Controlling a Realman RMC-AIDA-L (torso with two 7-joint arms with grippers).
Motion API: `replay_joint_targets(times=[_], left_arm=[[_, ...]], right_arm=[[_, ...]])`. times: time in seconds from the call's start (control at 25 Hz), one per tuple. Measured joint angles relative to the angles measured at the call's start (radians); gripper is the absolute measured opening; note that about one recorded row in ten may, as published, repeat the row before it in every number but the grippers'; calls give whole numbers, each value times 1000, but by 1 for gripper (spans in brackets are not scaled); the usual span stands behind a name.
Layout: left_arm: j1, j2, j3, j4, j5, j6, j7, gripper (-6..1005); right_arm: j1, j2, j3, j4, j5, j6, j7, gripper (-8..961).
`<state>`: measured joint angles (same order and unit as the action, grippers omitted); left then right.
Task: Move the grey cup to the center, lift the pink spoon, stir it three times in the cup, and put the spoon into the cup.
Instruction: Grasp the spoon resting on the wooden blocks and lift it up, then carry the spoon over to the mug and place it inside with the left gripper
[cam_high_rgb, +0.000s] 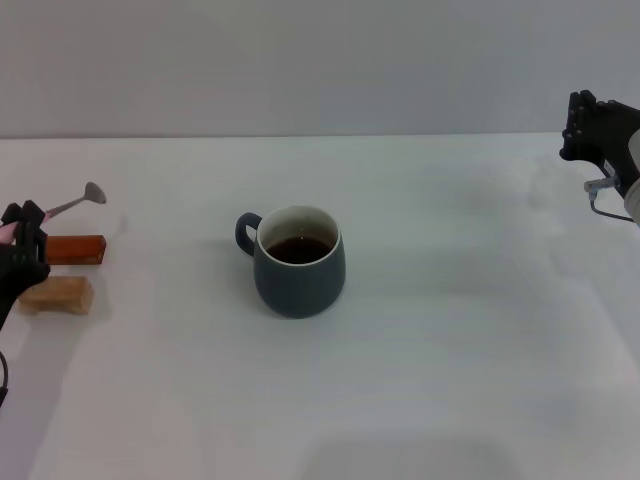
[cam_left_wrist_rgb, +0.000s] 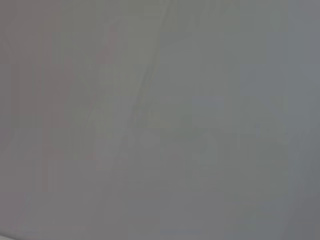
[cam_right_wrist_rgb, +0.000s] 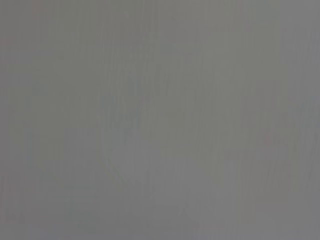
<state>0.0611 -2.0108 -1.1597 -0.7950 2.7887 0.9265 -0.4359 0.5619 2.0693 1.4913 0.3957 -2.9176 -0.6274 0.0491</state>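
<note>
1. Holding the pink spoon (cam_high_rgb: 78, 203) up off the table, the left gripper (cam_high_rgb: 22, 243) sits at the far left edge of the head view. Its fingers look closed on the pink handle, and the grey metal bowl sticks up and away from it.

2. The grey cup (cam_high_rgb: 298, 262) stands upright near the middle of the white table (cam_high_rgb: 450, 350). Its handle points to the robot's left. There is a dark drink inside it.

3. The spoon and the cup are well apart. So I think the cup part is done, and the step now is to carry the spoon over to the cup.

4. To do it well, the arm should keep its hold firm so the thin spoon does not slip or spin.

5. It should stay high as it leaves, because a red-brown block (cam_high_rgb: 76, 249) and a tan wooden block (cam_high_rgb: 58, 295) lie just beside the gripper.

6. Then the spoon should tip so its bowl points down, and go in at the middle of the cup's opening, not onto the white rim.

7. Slow stirring is best, or the dark drink could splash or the cup could slide.

8. The right gripper (cam_high_rgb: 588, 124) waits up at the far right, away from everything. It is closed.

9. Both wrist views show only plain grey.
</note>
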Motion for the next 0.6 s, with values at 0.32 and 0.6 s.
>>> replay_joint_targets(times=[0.32,0.6], left_arm=[[1,37,-2,-53,57,5,-141,145],[4,82,7,-118,98,7,-243,147]], right_arm=[[2,0,1,-3,0,0,0,51],[3,-2,14,-3,0,0,0,51]])
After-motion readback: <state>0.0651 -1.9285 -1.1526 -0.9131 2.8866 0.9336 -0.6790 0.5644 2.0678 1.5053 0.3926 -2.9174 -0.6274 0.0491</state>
